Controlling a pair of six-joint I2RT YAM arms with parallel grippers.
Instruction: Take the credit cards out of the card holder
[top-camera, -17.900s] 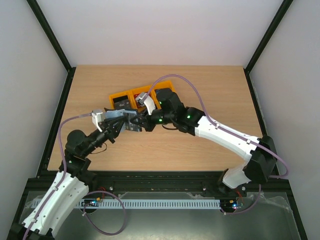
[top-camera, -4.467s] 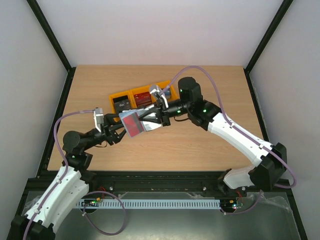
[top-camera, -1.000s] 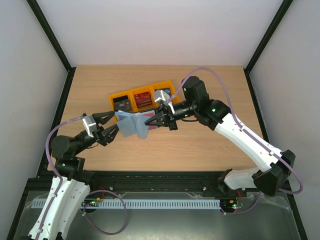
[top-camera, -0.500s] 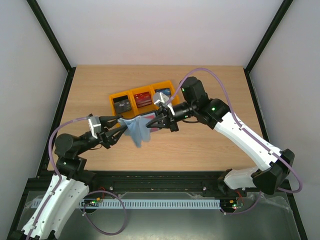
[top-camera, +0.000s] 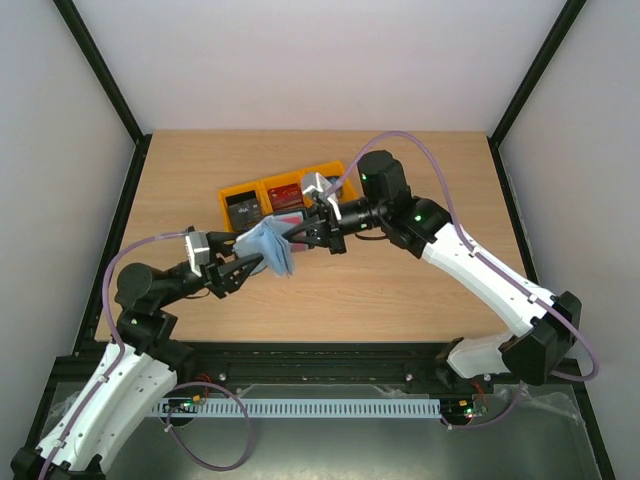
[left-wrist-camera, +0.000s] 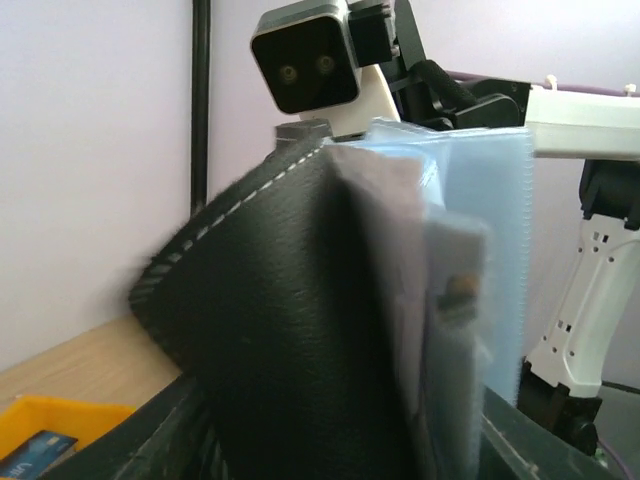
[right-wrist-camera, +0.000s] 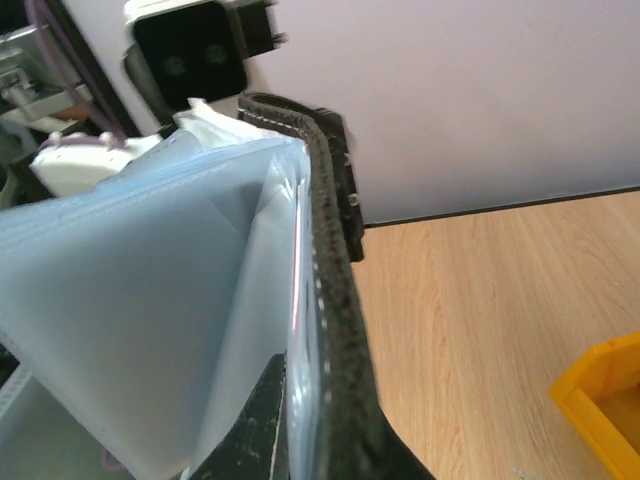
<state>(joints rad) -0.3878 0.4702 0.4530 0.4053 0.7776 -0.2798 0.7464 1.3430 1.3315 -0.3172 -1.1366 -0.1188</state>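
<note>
- Left gripper half open at the card holder, around its black cover from 8 o'clock
- Right gripper at 2 o'clock of the card holder, pinched on its black edge beside the fanned blue-grey pockets
- Card holder held above the table, spread open between both arms
- Yellow bins at its 12 o'clock, with a dark grey card and a red card inside

Wooden table — yellow bins (far centre).
</note>
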